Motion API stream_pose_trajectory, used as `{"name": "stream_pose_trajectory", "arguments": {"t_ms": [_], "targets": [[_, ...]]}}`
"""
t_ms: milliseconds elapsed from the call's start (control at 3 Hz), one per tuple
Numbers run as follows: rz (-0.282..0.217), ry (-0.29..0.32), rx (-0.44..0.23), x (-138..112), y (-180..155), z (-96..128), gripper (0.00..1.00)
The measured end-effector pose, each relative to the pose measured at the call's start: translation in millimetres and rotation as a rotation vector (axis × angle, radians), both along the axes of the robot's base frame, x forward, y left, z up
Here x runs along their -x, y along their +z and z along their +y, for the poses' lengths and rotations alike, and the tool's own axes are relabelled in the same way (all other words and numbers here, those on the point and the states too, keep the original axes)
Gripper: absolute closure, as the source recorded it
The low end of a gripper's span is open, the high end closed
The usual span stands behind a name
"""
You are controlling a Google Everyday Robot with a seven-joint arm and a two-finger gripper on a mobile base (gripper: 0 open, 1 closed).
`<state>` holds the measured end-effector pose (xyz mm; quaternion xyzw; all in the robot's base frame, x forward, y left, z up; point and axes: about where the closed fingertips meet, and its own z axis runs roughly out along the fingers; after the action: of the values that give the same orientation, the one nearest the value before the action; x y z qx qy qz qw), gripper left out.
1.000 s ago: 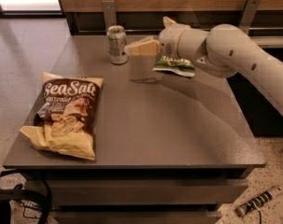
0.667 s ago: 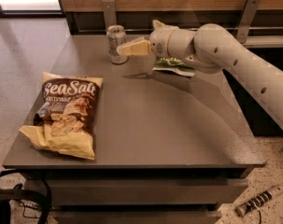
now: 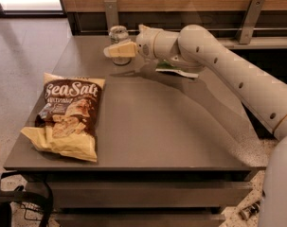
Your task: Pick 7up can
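We see the 7up can (image 3: 118, 33) upright near the table's (image 3: 181, 126) back edge. The gripper (image 3: 115, 50) sits across its front, hiding its middle – open or closed, we cannot tell. A green chip bag (image 3: 174, 69) lies under the arm (image 3: 219, 60) – a Sea Salt bag (image 3: 69, 117) well apart, front left.

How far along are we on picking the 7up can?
Approach looks done: the gripper is right at the 7up can, covering its middle. In hand: unclear, we cannot tell whether the gripper is open or closed. Left: the grip, if not yet made, and the lift; the can stands upright on the table.
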<state>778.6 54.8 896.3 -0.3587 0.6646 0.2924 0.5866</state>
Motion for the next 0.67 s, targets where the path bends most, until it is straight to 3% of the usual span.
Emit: {"name": "stream_pose_trajectory", "arguments": {"t_ms": [333, 667], "targets": [[0.007, -0.003, -0.03, -2, -5, 16, 0.0], [-0.013, -0.025, -0.055, -3, -6, 26, 0.25]]}}
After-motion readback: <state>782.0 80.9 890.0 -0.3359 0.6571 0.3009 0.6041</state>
